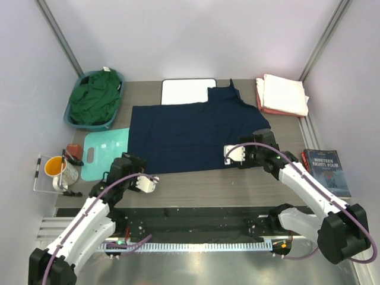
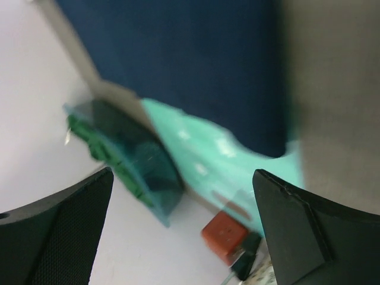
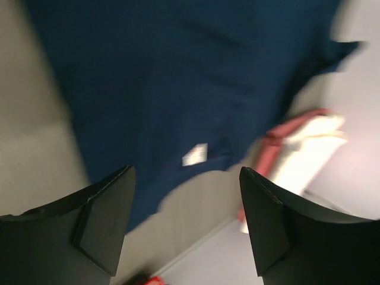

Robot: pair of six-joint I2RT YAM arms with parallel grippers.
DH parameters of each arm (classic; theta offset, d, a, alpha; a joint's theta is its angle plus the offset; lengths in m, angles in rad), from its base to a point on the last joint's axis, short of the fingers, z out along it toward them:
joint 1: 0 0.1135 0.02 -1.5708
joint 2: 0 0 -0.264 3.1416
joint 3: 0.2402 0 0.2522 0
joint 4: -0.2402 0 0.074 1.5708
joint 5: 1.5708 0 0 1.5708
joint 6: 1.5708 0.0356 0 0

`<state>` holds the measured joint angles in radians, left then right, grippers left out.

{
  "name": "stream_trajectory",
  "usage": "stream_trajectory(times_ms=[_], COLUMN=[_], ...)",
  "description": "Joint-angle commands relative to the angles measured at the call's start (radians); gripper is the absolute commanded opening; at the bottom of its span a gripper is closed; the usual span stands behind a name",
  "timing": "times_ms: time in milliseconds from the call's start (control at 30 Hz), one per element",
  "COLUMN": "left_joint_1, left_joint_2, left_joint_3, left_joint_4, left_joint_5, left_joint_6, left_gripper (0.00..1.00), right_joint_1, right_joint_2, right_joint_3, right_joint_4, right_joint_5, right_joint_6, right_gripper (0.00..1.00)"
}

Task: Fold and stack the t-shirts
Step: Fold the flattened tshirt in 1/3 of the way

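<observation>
A dark navy t-shirt lies spread flat across the middle of the table, one sleeve reaching onto the white board. The green t-shirt is bunched in a teal basket at the back left. At the back right a folded cream-white t-shirt rests on a salmon-pink one. My left gripper hovers open at the navy shirt's near left corner, over the teal mat. Above the shirt's near right edge my right gripper is also open, nothing between its fingers.
A book lies at the right table edge. A yellow mug stands in a clear tray at the left, with a red-brown block behind it. Walls close in the table on three sides.
</observation>
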<state>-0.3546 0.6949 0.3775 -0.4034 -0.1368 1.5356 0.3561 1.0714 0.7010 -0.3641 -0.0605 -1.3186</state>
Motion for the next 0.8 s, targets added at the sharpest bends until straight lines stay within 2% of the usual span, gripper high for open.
stream_trajectory(times_ms=[0, 100, 167, 367, 567, 633, 700, 733, 767], left_joint_1=[-0.003, -0.003, -0.003, -0.003, -0.003, -0.003, -0.003, -0.003, -0.003], left_joint_2=[-0.116, -0.121, -0.098, 0.107, 0.250, 0.262, 0.258, 0.250, 0.244], left_joint_3=[-0.121, -0.150, -0.169, -0.146, -0.068, -0.036, -0.013, 0.007, 0.015], left_joint_4=[-0.075, -0.088, -0.034, 0.118, 0.146, 0.105, 0.055, 0.005, -0.017], left_joint_5=[0.123, 0.132, 0.123, 0.072, 0.075, 0.097, 0.118, 0.134, 0.163], left_joint_6=[0.162, 0.175, 0.176, 0.123, 0.071, 0.064, 0.057, 0.058, 0.057], left_gripper=[1.00, 1.00, 1.00, 1.00, 0.99, 0.95, 0.84, 0.78, 0.65], right_joint_1=[0.001, 0.001, 0.001, 0.001, 0.001, 0.001, 0.001, 0.001, 0.001], right_joint_2=[-0.053, -0.070, -0.070, 0.007, 0.084, 0.130, 0.169, 0.182, 0.191], right_joint_3=[-0.080, -0.121, -0.155, -0.182, -0.230, -0.222, -0.227, -0.233, -0.235], right_joint_4=[-0.214, -0.233, -0.210, -0.141, -0.013, 0.019, 0.062, 0.083, 0.103], right_joint_5=[-0.052, -0.048, -0.045, -0.044, -0.021, -0.010, 0.008, 0.016, 0.022], right_joint_6=[-0.013, -0.019, -0.030, -0.002, -0.008, 0.008, 0.013, 0.013, 0.013], right_gripper=[0.76, 0.75, 0.75, 0.73, 0.73, 0.72, 0.68, 0.64, 0.63])
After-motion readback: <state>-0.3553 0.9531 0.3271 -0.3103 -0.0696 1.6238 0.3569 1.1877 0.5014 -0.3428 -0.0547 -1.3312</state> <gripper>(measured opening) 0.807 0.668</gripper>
